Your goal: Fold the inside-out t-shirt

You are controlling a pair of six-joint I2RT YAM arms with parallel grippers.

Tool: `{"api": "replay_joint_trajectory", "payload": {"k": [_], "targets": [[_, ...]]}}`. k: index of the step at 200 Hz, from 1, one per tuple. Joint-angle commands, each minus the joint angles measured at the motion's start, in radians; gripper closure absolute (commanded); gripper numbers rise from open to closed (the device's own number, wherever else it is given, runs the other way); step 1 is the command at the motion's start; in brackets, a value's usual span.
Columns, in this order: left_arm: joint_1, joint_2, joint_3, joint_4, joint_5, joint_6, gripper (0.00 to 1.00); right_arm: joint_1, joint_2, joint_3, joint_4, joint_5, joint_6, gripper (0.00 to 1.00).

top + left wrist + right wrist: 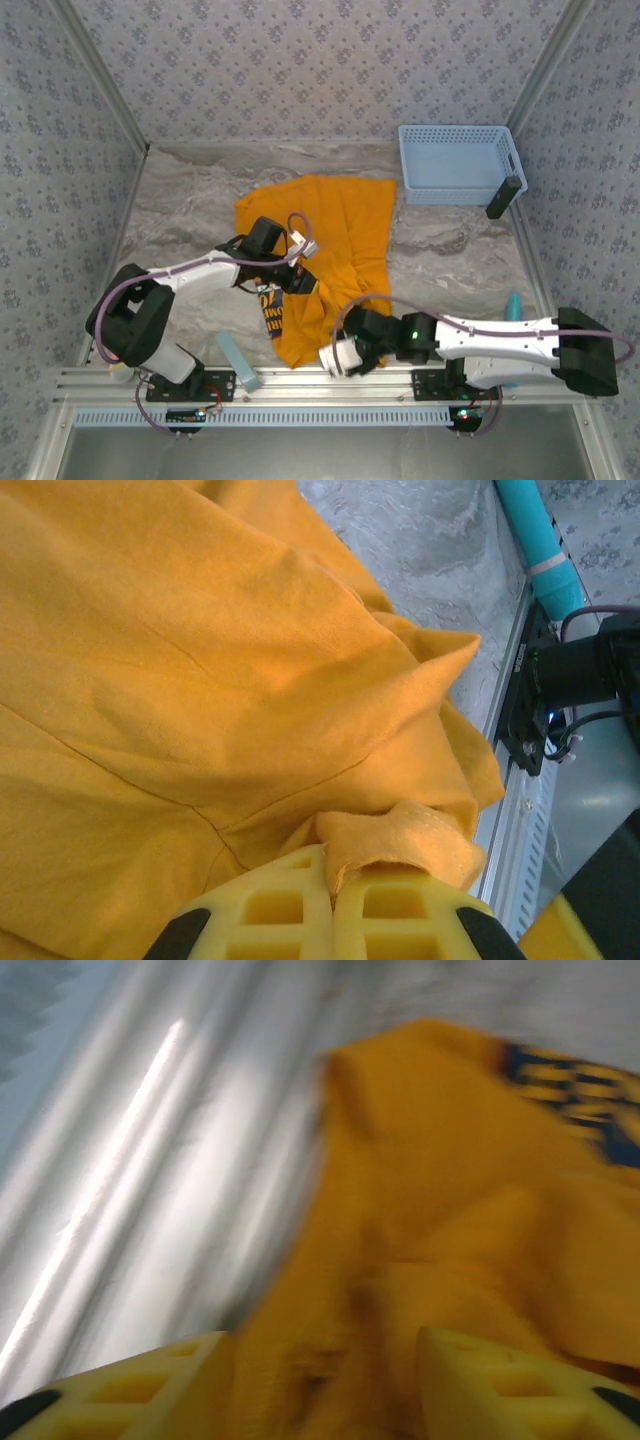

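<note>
T-shirt (335, 225), orange-yellow, lying rumpled mid-table (450, 255), with dark lettering (270, 308) exposed at its near left edge. Left gripper (333, 905) pinches a fold of its cloth; right gripper (325, 1380) stands open astride the near edge.

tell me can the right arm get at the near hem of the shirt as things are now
Probably yes: the right end effector is at the near edge of the shirt, jaws open with cloth between them, nothing blocking.
</note>
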Motion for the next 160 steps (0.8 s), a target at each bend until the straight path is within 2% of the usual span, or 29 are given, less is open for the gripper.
{"api": "replay_joint_trajectory", "payload": {"k": [1, 19, 33, 64, 131, 160], "targets": [[-0.004, 0.038, -0.002, 0.022, 0.020, -0.047, 0.98, -0.095, 0.026, 0.025, 0.270, 0.045, 0.408, 0.43], [-0.004, 0.069, 0.015, 0.005, 0.036, -0.040, 0.98, -0.152, 0.080, -0.018, 0.417, 0.028, 0.608, 0.41], [-0.004, 0.080, 0.024, -0.005, 0.037, -0.022, 0.98, -0.185, 0.109, -0.048, 0.477, 0.023, 0.672, 0.41], [0.000, 0.092, 0.045, -0.039, 0.047, 0.007, 0.98, -0.229, 0.141, -0.079, 0.496, -0.046, 0.631, 0.40], [0.000, 0.075, 0.059, -0.070, 0.061, 0.016, 0.98, -0.247, 0.239, -0.066, 0.485, -0.167, 0.497, 0.40], [0.001, 0.049, 0.065, -0.092, 0.047, 0.020, 0.97, -0.239, 0.278, -0.079, 0.526, -0.319, 0.369, 0.41]]}}
